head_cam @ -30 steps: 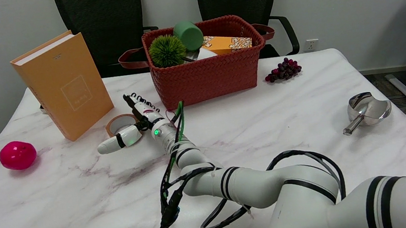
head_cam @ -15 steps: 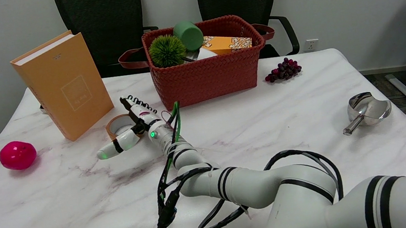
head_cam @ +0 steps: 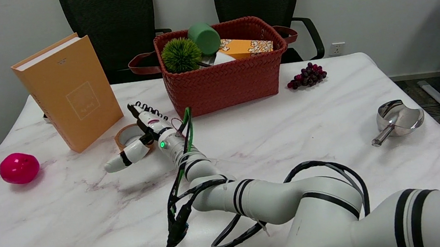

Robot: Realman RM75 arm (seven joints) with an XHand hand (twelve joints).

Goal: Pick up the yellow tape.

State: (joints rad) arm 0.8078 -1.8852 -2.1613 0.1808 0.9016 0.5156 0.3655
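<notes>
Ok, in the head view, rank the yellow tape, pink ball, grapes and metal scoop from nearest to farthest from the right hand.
1. yellow tape: lying flat right at the right hand, between it and the book.
2. pink ball: near the table's left edge.
3. grapes: to the right of the basket, toward the back.
4. metal scoop: near the table's right edge.

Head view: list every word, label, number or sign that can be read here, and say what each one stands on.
Nothing in this view can be read.
Orange book: small print near the cover's top and inside the pale square, too small to read.
Orange box in the red basket: popcorn pattern, no legible wording.
Right hand: small pink label, blurred.
Yellow tape, pink ball, steel scoop: no text visible.
</notes>
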